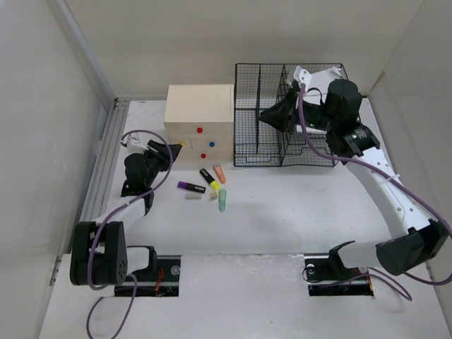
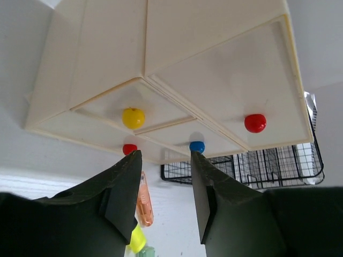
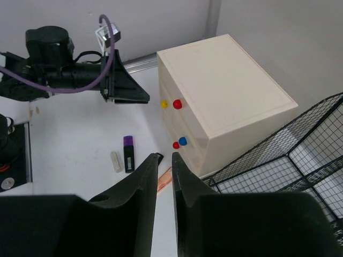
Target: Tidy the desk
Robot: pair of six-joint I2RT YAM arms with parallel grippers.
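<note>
The white desk (image 1: pixel 296 212) has a ribbed rail (image 1: pixel 104 159) along its left edge. Loose on it, in front of the drawer box, lie a purple marker (image 1: pixel 191 187), a yellow-and-black marker (image 1: pixel 209 179), an orange marker (image 1: pixel 219 173), a green marker (image 1: pixel 222 200) and a white eraser (image 1: pixel 193 197). My left gripper (image 1: pixel 168 150) is open and empty, low at the box's front left, facing its knobs (image 2: pixel 165 154). My right gripper (image 1: pixel 265 116) hangs over the wire rack, shut with only a thin slit and holding nothing (image 3: pixel 165 155).
A cream drawer box (image 1: pixel 200 109) with yellow, red and blue knobs stands at the back. To its right a black wire-mesh rack (image 1: pixel 282 152) holds a white sheet (image 1: pixel 319 73) in its far corner. White walls enclose the desk on three sides.
</note>
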